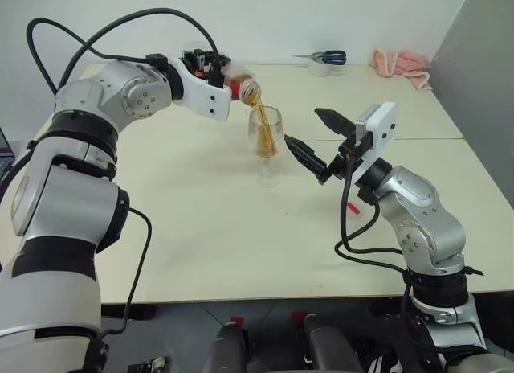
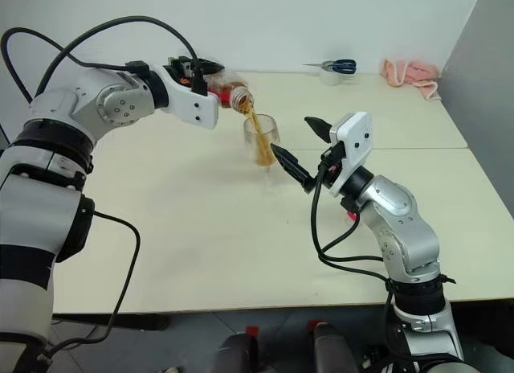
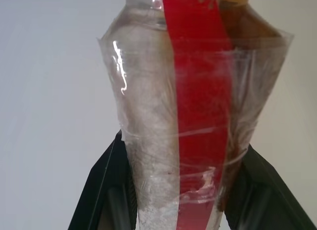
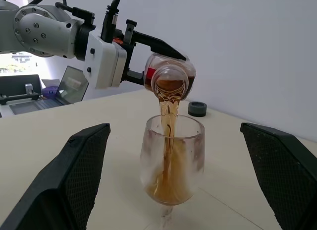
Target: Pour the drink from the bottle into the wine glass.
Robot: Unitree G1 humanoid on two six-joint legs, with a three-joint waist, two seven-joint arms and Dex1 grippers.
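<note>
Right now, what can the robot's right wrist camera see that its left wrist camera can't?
The right wrist view shows the wine glass standing on the table, the drink streaming into it from the bottle's mouth, and the open right gripper with a finger on either side of the glass, not touching it. The left wrist view shows, from close behind, the left gripper's fingers pressed on the bottle's sides and its red label strip. Both show the tipped bottle held in the left gripper.
</note>
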